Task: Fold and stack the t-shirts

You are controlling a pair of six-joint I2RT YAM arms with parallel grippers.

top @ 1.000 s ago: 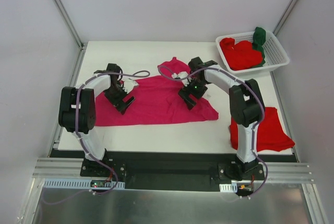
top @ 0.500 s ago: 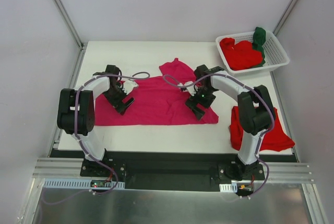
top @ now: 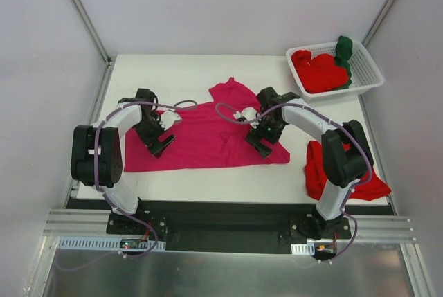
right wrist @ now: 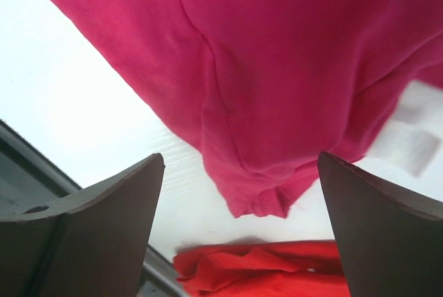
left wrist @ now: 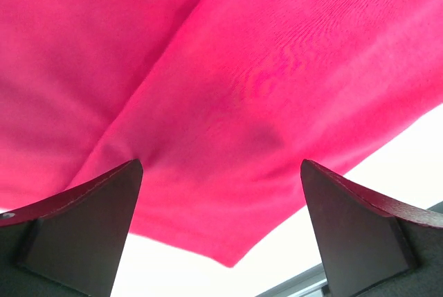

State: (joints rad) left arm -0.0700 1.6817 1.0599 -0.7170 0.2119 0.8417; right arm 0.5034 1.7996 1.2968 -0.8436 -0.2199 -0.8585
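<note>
Top external view has the magenta-pink t-shirt (top: 208,138) spread flat on the table (top: 173,75), its left part below the left gripper (top: 159,143) and its right hem corner below the right gripper (top: 261,145), both spread wide and empty, with a red t-shirt (top: 360,172) just beside the right arm and the basket (top: 371,68) well apart.

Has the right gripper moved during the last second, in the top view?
Yes. The right gripper shifted toward the table's near edge and a little rightward, ending over the magenta t-shirt's near right corner.
</note>
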